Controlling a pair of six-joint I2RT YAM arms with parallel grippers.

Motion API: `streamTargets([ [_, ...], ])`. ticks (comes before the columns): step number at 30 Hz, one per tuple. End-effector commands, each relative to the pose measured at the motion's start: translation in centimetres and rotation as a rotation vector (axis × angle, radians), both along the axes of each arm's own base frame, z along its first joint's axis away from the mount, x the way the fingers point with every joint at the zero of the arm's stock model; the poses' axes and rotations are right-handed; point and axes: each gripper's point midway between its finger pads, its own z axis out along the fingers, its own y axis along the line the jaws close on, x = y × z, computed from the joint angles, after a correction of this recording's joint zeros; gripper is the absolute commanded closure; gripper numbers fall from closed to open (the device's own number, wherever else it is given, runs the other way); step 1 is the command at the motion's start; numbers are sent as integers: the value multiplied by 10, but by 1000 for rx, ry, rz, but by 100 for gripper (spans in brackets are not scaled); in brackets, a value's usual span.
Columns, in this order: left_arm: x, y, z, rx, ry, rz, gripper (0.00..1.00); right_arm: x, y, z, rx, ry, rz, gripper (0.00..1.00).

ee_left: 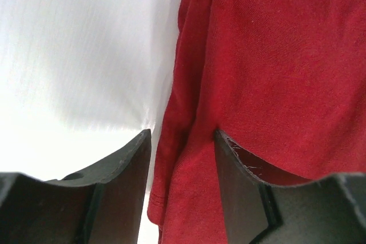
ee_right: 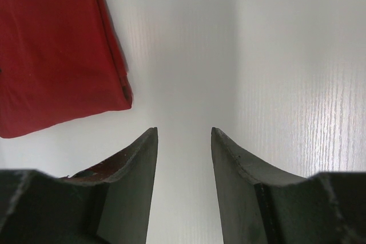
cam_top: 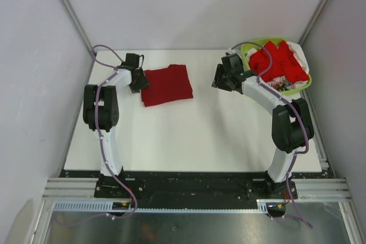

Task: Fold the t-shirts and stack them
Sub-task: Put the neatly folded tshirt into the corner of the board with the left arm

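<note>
A dark crimson t-shirt (cam_top: 166, 84) lies folded flat on the white table, left of centre at the back. My left gripper (cam_top: 139, 82) is at its left edge. In the left wrist view that gripper (ee_left: 183, 132) stands open, with the shirt's (ee_left: 274, 72) folded hem lying loose between the fingers. My right gripper (cam_top: 219, 78) hovers to the shirt's right, open and empty over bare table (ee_right: 183, 130). The shirt's corner (ee_right: 51, 55) shows at its upper left. Brighter red t-shirts (cam_top: 278, 63) with some white patterned cloth (cam_top: 285, 85) are piled in a basket.
The lime-green plastic basket (cam_top: 258, 42) stands at the table's back right corner, close behind the right arm's wrist. White walls close in the table on three sides. The arm bases stand at the near edge.
</note>
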Motion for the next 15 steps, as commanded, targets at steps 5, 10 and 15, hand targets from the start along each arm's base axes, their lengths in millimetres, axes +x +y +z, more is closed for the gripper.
streamTargets([
  [5,16,11,17,60,-37,-25,45,1,-4,17,-1,-46,2,53],
  [10,12,3,1,39,-2,-58,47,1,-3,18,0,-47,3,53],
  [15,6,1,-10,45,24,-70,53,1,-2,18,7,-48,4,53],
])
